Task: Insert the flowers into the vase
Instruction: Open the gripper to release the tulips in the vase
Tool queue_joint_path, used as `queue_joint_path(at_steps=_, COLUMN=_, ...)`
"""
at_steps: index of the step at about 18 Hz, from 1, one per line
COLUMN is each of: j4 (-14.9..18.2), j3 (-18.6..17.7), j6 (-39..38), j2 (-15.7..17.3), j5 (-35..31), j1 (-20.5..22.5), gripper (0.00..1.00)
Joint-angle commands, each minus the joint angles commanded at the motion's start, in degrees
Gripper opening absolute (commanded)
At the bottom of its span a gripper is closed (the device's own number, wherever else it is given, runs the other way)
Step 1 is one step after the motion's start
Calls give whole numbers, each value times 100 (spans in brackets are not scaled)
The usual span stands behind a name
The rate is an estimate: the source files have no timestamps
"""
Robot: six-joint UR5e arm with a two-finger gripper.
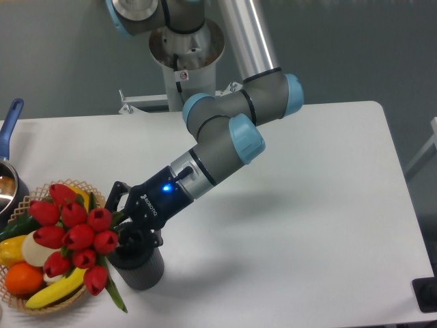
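Note:
The flowers (74, 236), a bunch of red tulip heads with green leaves, hang tilted at the lower left, their heads over the fruit basket. My gripper (125, 227) is shut on their stems, just right of the heads. The vase (143, 270), a short dark grey ribbed cylinder, stands upright on the table directly below and slightly right of the gripper. The fingers hide the stem ends, so I cannot tell whether they reach into the vase's mouth. One green leaf (114, 296) hangs down along the vase's left side.
A wicker basket (76, 185) of fruit and vegetables sits at the left edge, partly under the tulips. A metal pot (5, 190) with a blue handle (9, 123) stands behind it. The arm's base (184, 55) rises at the back.

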State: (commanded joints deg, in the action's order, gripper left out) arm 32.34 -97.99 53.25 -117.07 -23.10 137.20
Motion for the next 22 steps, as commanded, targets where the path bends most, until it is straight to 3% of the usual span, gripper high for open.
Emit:
queue_joint_path(at_steps=3, j4=0, j3=-236, j6=360, j2=-9, j5=-19, j1=35, gripper=41)
queue_joint_path(at_steps=5, j4=0, j3=-421, j6=554, j2=26, j5=-19, j1=114, gripper=59)
queue_joint_path(at_steps=6, j4=9, j3=-501, j6=573, j2=52, j5=-19, j1=158, gripper=74)
queue_joint_path(at_steps=10, j4=9, j3=-773, j6=573, j2=236, j5=-19, j1=334, gripper=98)
queue_joint_path(at_steps=22, j4=18, j3=-1081, j6=555, j2=448, j5=-19, j1=650, gripper=100)
